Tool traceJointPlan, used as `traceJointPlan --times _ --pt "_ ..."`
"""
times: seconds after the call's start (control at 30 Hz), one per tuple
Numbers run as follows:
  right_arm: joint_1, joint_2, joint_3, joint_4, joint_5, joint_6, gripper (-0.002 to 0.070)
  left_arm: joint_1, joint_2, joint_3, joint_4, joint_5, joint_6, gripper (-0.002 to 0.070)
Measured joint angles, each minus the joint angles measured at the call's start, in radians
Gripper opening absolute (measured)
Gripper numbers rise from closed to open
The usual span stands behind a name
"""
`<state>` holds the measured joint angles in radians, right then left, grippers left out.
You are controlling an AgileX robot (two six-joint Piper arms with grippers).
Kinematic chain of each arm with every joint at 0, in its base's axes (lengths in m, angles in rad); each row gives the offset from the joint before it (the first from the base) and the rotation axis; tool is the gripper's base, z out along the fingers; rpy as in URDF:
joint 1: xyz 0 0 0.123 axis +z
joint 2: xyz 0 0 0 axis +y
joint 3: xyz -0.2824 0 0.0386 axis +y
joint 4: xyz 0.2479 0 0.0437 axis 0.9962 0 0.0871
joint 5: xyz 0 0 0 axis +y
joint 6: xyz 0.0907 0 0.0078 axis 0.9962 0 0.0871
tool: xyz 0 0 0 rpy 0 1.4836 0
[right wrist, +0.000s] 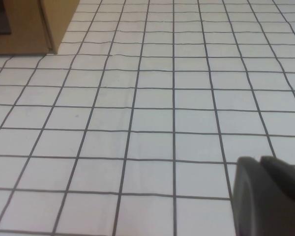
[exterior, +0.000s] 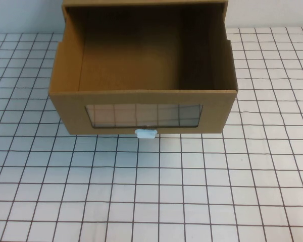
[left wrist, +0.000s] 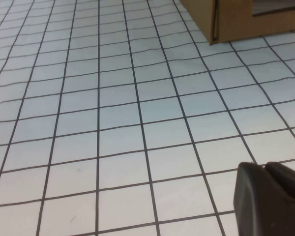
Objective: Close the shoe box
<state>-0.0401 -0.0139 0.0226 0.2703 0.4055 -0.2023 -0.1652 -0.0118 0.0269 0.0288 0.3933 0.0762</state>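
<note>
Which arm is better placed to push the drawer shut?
Near even, slight lean left. The left gripper and the right gripper both hover over bare grid, clear of the shoe box. Its pull tab sits just left of centre.

One shoe box (exterior: 141, 96) with one clear window (exterior: 144, 116) and one white pull tab (exterior: 145, 133); one gridded tabletop (exterior: 151, 191); two grippers, left gripper (left wrist: 273, 199) and right gripper (right wrist: 268, 196).
</note>
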Motion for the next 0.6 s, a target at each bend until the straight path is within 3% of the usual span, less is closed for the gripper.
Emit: traceJointPlan --times 0.6 --pt "0.0 0.0 0.0 0.004 -0.038 0.0 -0.0014 0.0 0.0 0.0 0.0 -0.021 0.0 -0.0005"
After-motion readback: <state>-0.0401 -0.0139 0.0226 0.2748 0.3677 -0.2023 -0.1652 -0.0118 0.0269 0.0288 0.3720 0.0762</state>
